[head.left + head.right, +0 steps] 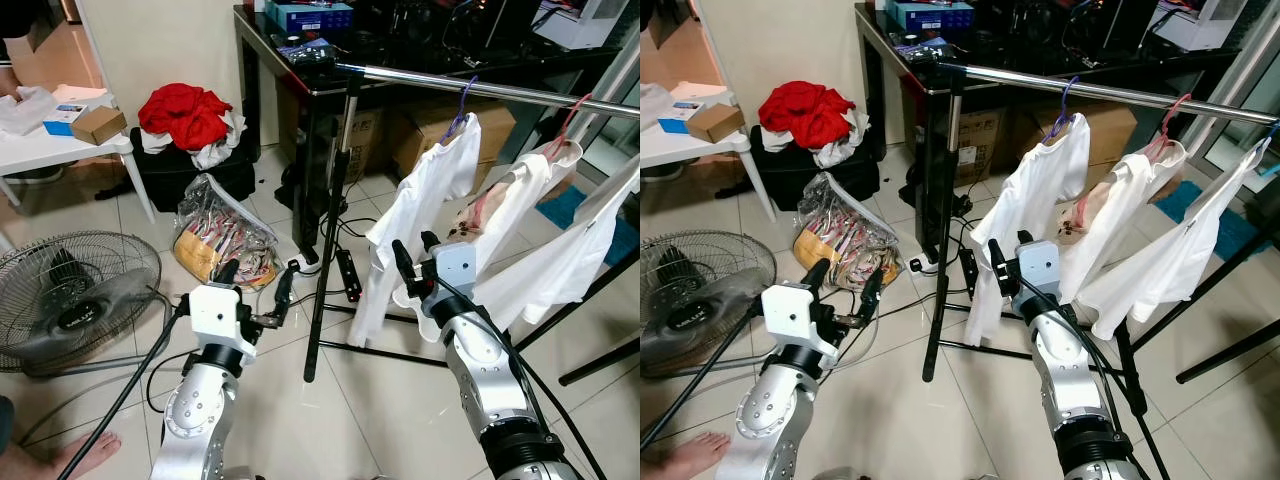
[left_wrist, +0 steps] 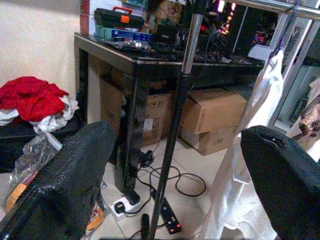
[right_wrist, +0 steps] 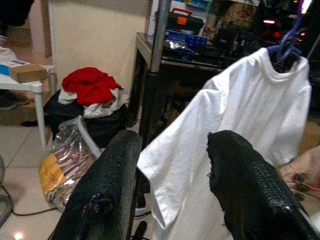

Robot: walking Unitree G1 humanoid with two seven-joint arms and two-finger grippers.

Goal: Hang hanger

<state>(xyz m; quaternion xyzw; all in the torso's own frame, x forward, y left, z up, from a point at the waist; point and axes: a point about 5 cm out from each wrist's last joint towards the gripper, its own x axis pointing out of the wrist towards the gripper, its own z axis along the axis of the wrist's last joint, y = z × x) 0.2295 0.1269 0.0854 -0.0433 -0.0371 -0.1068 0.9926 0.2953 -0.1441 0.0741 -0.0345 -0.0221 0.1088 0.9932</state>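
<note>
A chrome rail (image 1: 480,88) on a black stand (image 1: 325,250) carries three white shirts. The nearest shirt (image 1: 420,210) hangs from a purple hanger (image 1: 462,108); the middle one (image 1: 520,190) from a pink hanger (image 1: 570,120); the third (image 1: 580,250) is at the right edge. My right gripper (image 1: 415,262) is open, empty, just in front of the nearest shirt's middle. My left gripper (image 1: 255,285) is open and empty, low, left of the stand's pole. In the right wrist view the nearest shirt (image 3: 240,125) lies behind the fingers (image 3: 105,185).
A black glass table (image 1: 300,80) with boxes stands behind the rail. Red clothes (image 1: 185,112) lie on a black case, a plastic bag (image 1: 222,235) sits on the tiles, a floor fan (image 1: 70,295) is at left. A power strip (image 1: 349,275) and cables lie by the stand. A person's foot (image 1: 80,455).
</note>
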